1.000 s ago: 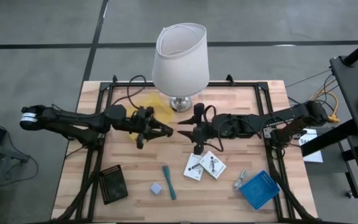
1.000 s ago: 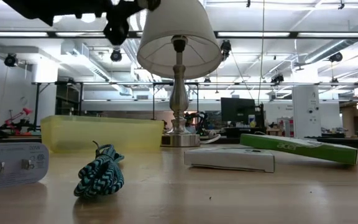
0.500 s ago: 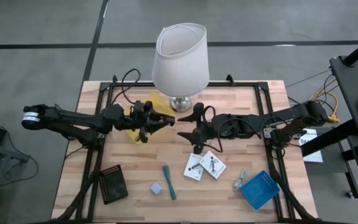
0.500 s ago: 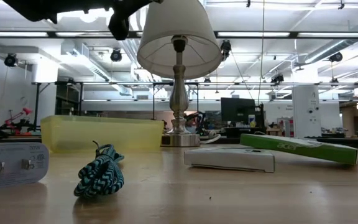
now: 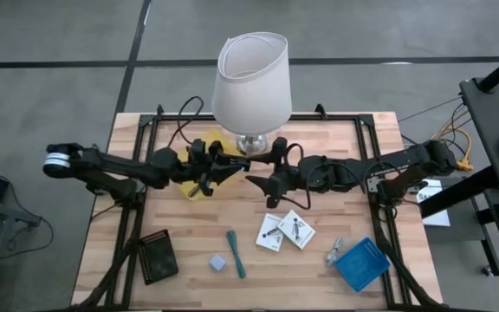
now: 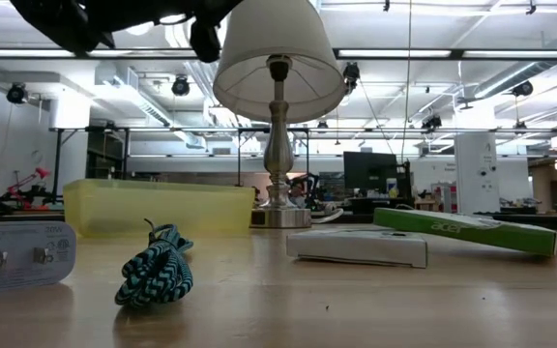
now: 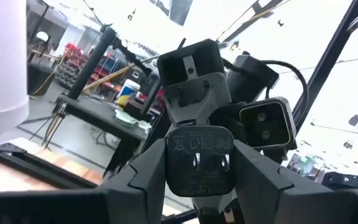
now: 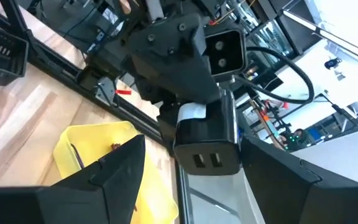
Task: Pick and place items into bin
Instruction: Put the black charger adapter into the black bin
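Note:
My left gripper (image 5: 230, 165) is shut on a black USB charger (image 7: 199, 160), held in the air beside the yellow bin (image 5: 208, 140) and near the lamp's base (image 5: 251, 143). My right gripper (image 5: 256, 179) is open and faces it from the table's right. In the right wrist view its fingers stand on either side of the charger (image 8: 207, 149) without holding it. Two white cards (image 5: 284, 230), a teal braided cable and a lavender cube (image 5: 218, 262) lie flat on the near half of the table. My left gripper pinches the charger's two opposite sides (image 7: 169, 168) between its two fingers. The fingers come about level from the table's left. The charger's pronged face (image 7: 199, 163) is turned toward my left wrist. Its face with two ports (image 8: 205, 160) points at my right gripper. The charger is clear of the table.
A big white lamp (image 5: 251, 82) stands at the table's far middle, close to both grippers. A dark ridged block (image 5: 158, 256) lies near left and a blue box (image 5: 360, 263) near right. The low view shows a teal braided cable (image 6: 155, 266), a white adapter (image 6: 17, 256) and flat boxes (image 6: 356, 246).
My left gripper has carried the charger toward the table's far edge and a little to the right, closer to the bin and the lamp's base, staying shut on it. My right gripper has shifted slightly toward the far edge and stays open.

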You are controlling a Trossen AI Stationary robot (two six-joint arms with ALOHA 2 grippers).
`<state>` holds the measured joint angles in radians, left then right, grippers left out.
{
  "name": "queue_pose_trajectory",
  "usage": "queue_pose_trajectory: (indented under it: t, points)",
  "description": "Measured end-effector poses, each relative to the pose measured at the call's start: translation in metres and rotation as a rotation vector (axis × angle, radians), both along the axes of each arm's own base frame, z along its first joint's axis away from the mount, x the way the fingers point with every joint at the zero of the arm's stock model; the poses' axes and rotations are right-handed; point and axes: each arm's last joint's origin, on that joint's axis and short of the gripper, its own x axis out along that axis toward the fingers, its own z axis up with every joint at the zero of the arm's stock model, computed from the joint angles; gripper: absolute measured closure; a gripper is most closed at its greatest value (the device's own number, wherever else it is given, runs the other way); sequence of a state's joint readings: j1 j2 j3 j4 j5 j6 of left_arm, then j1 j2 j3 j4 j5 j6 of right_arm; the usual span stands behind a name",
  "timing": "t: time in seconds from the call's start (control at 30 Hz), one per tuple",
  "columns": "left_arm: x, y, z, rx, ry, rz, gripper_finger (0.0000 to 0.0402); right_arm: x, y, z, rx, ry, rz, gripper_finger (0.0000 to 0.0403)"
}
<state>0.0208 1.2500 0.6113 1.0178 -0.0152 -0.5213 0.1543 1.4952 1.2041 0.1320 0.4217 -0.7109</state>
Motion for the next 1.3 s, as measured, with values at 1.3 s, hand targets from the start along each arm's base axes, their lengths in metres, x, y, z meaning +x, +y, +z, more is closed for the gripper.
queue_pose_trajectory:
  t: [1.3]
  points:
    - [0.0061,-0.0001,0.0012,-0.040,-0.009,-0.073,0.0194,-0.0035,-0.0017,0.0047,0.116,-0.039,-0.017,0.0262]
